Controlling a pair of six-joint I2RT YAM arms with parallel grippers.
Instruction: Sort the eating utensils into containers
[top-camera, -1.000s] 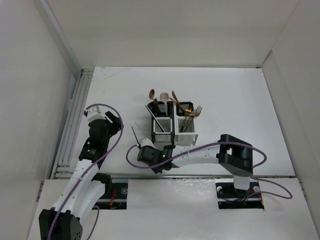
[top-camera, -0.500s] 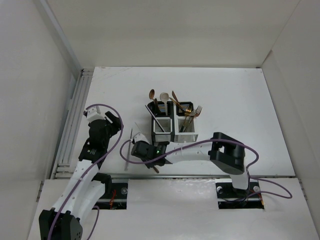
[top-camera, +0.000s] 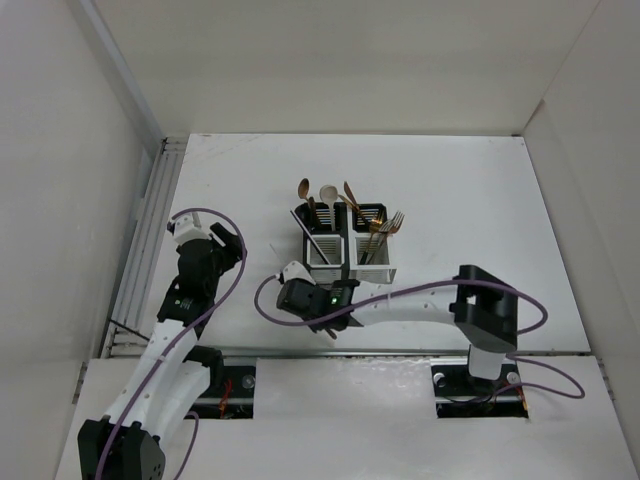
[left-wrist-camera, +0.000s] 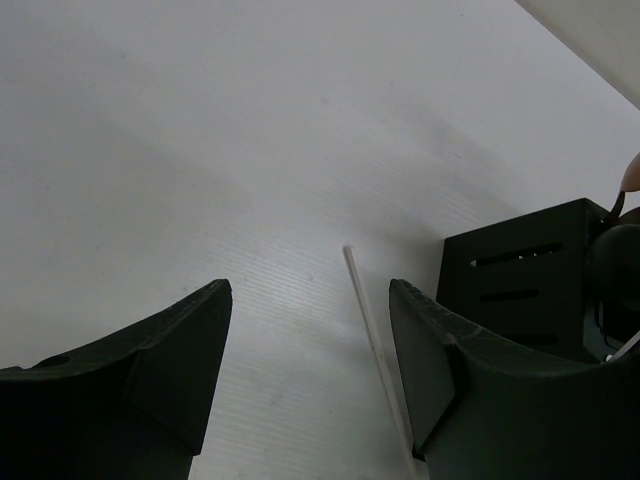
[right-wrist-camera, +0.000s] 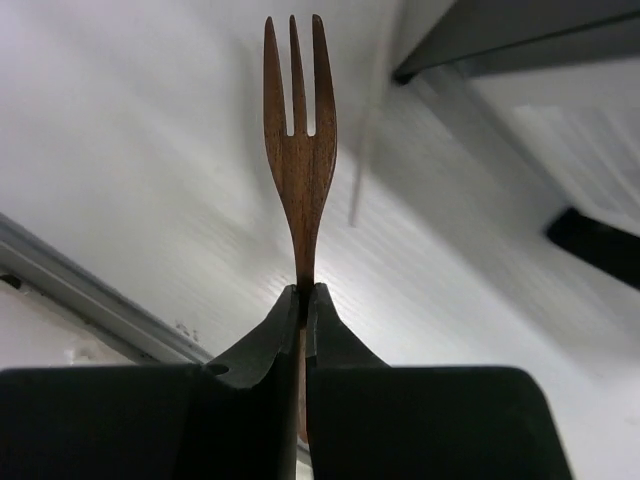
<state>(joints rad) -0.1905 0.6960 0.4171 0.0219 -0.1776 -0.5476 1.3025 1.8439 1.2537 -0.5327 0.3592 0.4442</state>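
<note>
The right gripper (right-wrist-camera: 305, 300) sits just in front of the caddy block (top-camera: 372, 274), off its near left corner. Its fingers are pinched tight on the handle of a brown wooden fork (right-wrist-camera: 298, 150), whose three tines point away from the wrist. The left gripper (left-wrist-camera: 310, 287) hangs well to the left of the caddy block with fingers spread wide and nothing between them, above a pale slim stick (left-wrist-camera: 372, 340), probably a chopstick, lying flat on the table (left-wrist-camera: 200, 120) near the block's black compartment (left-wrist-camera: 520, 290). Most of the other utensils (top-camera: 328, 192) stand upright inside the block.
</note>
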